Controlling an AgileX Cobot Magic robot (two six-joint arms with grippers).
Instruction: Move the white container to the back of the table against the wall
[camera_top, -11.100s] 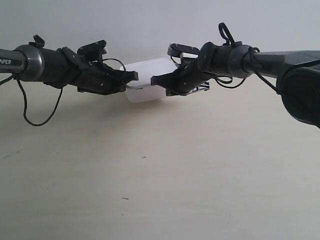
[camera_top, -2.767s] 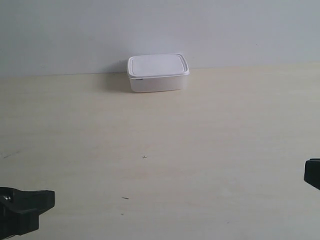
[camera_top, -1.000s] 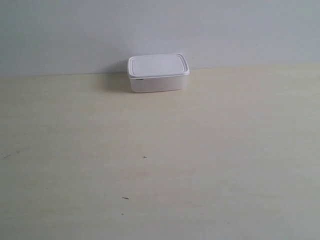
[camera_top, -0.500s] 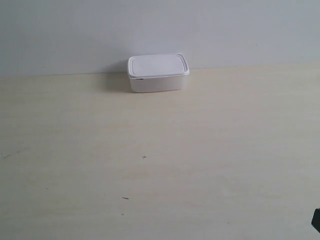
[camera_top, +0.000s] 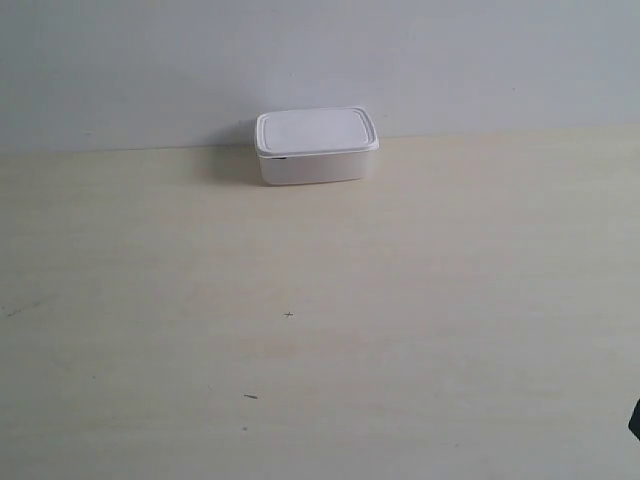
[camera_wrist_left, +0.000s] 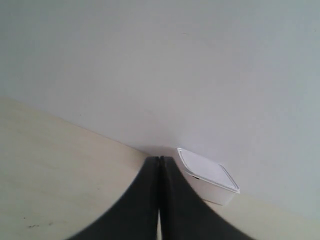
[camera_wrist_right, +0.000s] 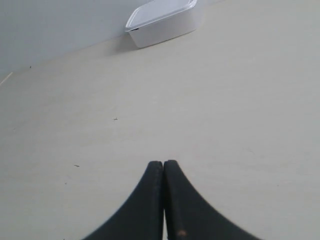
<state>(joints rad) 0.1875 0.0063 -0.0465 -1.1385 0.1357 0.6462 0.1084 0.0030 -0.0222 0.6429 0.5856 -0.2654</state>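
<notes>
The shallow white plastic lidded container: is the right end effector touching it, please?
Apart. The right wrist view shows cream table between the right end effector and the white container.

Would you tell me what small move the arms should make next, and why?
Probably none, just hold position: the white container sits at the back of the table, seemingly against the wall, while the left pincer and right pincer are shut, empty and clear of it.
</notes>
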